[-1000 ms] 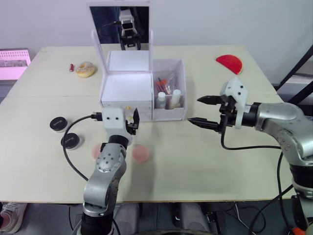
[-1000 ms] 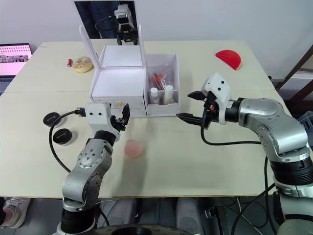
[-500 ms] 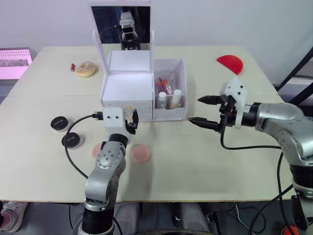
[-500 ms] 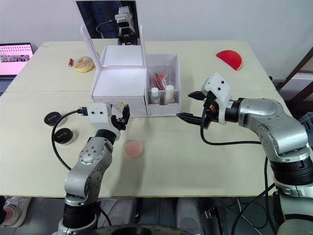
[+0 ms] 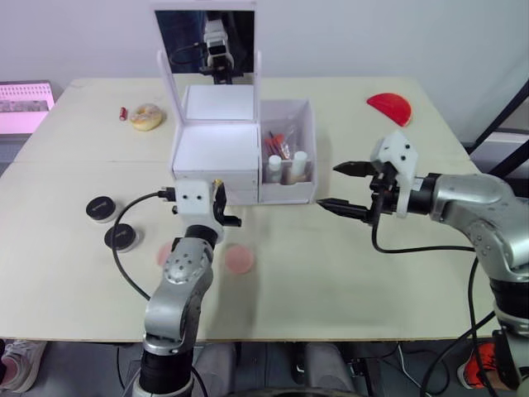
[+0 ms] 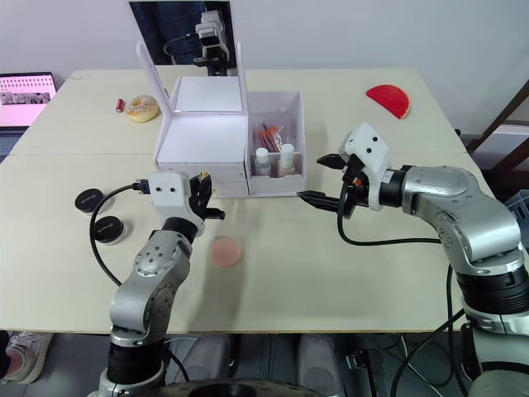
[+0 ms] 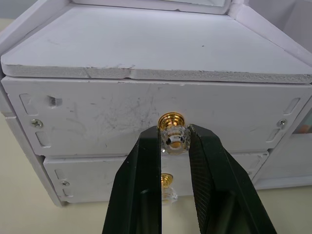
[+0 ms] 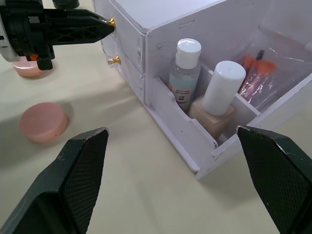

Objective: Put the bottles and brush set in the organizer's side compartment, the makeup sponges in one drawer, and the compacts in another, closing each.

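**Side compartment filled; upper drawer knob now in our grip**

Our left tool (image 7: pixel 174 141) is narrowed onto the gold knob (image 7: pixel 173 127) of the organizer's upper drawer (image 7: pixel 156 117), one black finger on each side of the knob's clear head and, as far as we can judge, touching it. That drawer sits flush with the front, so we judge the pull has not yet begun. The lower drawer (image 7: pixel 97 178), just under it, is also closed, with its own knob (image 7: pixel 167 181) showing between our fingers.

Our right tool (image 5: pixel 343 185) hangs wide and holds nothing, off to the right of the organizer (image 5: pixel 215 157) and pointing toward it.

In the side compartment (image 8: pixel 214 117) on the organizer's right, two bottles (image 8: pixel 185 73) stand upright next to each other, and the bagged brush set (image 8: pixel 265 68) stands behind them. We take that part of the task as done.

The rest is still ahead. Two pink makeup sponges (image 6: pixel 224 251) lie on the table (image 5: pixel 331 273) in front of the organizer, one of them partly hidden behind our left arm. Two black compacts (image 5: pixel 100 208) rest on the table to the organizer's front left, near each other. Neither kind has gone into a drawer yet, so both drawers remain to be opened, loaded and shut.
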You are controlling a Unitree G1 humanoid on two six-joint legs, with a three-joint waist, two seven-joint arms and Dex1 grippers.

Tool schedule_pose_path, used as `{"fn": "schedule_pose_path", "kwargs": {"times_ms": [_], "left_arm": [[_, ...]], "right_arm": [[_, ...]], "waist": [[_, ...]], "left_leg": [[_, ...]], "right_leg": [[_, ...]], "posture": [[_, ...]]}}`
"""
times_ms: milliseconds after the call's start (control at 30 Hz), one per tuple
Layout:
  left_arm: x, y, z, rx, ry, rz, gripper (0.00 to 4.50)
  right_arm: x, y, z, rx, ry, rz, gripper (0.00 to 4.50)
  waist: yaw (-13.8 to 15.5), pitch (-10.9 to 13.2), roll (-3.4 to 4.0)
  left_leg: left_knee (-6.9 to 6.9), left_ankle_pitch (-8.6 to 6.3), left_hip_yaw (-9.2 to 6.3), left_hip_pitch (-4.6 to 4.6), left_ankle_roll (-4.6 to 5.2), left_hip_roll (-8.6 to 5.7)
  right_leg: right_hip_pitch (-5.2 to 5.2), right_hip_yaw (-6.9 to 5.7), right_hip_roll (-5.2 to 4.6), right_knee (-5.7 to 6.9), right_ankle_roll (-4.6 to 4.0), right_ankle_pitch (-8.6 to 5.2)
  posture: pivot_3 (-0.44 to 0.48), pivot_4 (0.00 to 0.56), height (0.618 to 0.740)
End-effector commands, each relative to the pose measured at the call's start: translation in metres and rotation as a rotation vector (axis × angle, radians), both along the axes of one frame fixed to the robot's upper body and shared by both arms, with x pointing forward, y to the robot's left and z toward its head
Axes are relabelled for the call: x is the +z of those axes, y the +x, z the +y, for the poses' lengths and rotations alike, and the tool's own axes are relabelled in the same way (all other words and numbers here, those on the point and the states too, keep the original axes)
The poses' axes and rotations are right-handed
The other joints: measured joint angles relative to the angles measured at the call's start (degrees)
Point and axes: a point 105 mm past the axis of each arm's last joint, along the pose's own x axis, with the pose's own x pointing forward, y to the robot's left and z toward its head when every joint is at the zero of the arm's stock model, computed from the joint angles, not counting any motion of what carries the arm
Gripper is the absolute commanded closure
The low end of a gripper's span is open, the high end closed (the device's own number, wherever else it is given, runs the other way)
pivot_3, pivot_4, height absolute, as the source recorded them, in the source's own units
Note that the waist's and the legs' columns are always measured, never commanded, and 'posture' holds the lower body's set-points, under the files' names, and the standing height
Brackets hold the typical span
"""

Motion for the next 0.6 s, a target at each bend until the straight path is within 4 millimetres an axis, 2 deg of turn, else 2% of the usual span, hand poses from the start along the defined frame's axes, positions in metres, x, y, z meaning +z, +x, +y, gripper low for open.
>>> {"fn": "schedule_pose_path", "kwargs": {"times_ms": [33,300,600], "left_arm": [[0.015,-0.016,-0.011,-0.074,0.028,-0.061,4.23],[0.014,-0.038,-0.011,-0.133,0.087,-0.048,4.23],[0.007,-0.067,-0.017,-0.243,0.100,-0.001,4.23]], "right_arm": [[0.020,-0.008,0.003,0.042,0.035,-0.067,0.00],[0.037,-0.026,0.016,0.226,0.145,-0.035,0.00],[0.046,-0.027,0.020,0.375,0.175,-0.039,0.00]], "waist": [[0.0,0.0,0.00],[0.1,0.0,0.00],[0.2,0.0,0.01]], "left_leg": [[-0.02,0.00,0.00,0.00,0.00,0.00],[-0.03,-0.03,0.00,-0.05,0.05,0.00],[-0.04,-0.03,0.00,-0.05,0.04,0.00]], "right_leg": [[0.00,0.00,0.00,-0.01,0.00,0.00],[-0.01,0.00,-0.01,-0.06,-0.09,0.05],[-0.02,0.00,-0.02,-0.06,0.03,-0.05]], "posture": [[0.000,0.150,0.739],[0.000,0.150,0.739],[0.000,0.150,0.739]]}}
